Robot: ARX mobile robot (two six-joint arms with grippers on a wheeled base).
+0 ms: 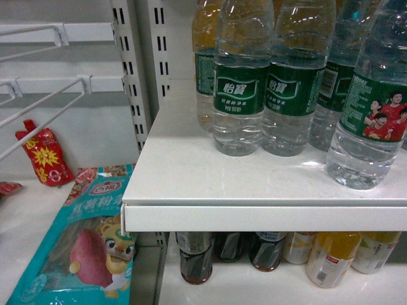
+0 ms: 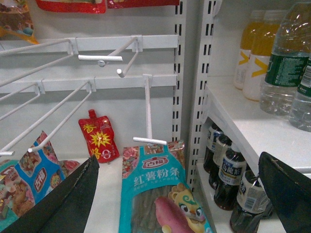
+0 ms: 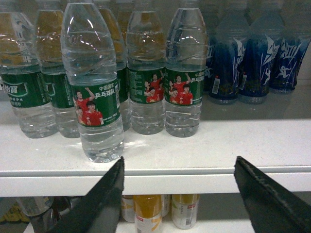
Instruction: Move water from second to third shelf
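Several water bottles, clear and ribbed with green labels, stand on a white shelf (image 1: 254, 184). One water bottle (image 3: 95, 97) stands forward of the rest near the shelf's front edge; in the head view this same bottle (image 1: 372, 108) is at the far right. My right gripper (image 3: 179, 162) is open and level with the shelf's front lip, its left finger just below and right of that front bottle, nothing between the fingers. My left gripper (image 2: 178, 160) is open and empty, off to the left before the hook rack. Neither gripper shows in the head view.
The shelf below holds dark tea bottles (image 1: 196, 257) and yellow drink bottles (image 1: 332, 257). Blue-labelled bottles (image 3: 252, 58) stand right of the water. To the left are white wire hooks (image 2: 102, 58), a teal snack packet (image 2: 158, 194) and a red pouch (image 2: 98, 141). A slotted upright (image 1: 137, 76) divides the bays.
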